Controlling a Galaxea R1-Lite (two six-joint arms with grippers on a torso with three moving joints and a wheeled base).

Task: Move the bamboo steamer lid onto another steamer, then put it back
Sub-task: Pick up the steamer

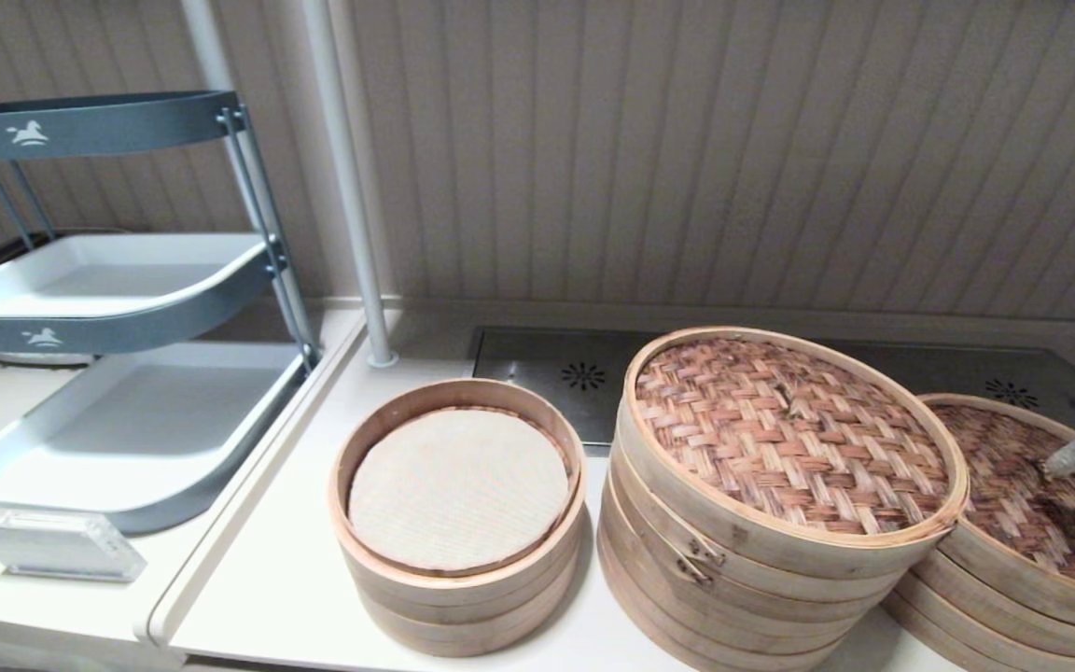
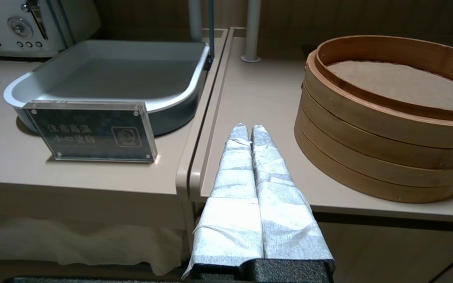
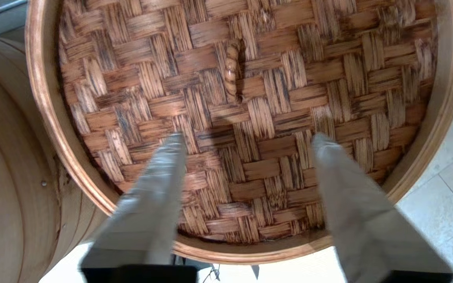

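Hovering my right gripper (image 3: 246, 157) over the bamboo steamer lid (image 3: 246, 98), I hold the fingers (image 3: 163, 184) spread wide, nothing between them. The lid sits on the lower wide steamer (image 1: 1013, 583) at the far right of the counter (image 1: 295, 560), touching or nearly touching the tallest steamer (image 1: 761, 551), whose paler woven top is a lid of its own, with a small dark clasp (image 1: 691, 555) below. I judge the wide spread is meant to straddle the small centre loop (image 3: 232, 72) — the only raised thing on an otherwise flat weave — though the fingers are short of it at present, over the weave between loop and rim.

The lid lies flat, woven face up; being round it has no long axis of its own, but in the right wrist view the loop runs along my line of reach, so my fingers would close across it.

My left gripper (image 2: 246, 129) is parked low at the counter's front edge, fingers pressed together, near the smaller cloth-lined steamer (image 2: 383, 129) (and the acrylic sign (image 2: 91, 131) by the grey tray (image 2: 104, 74)).
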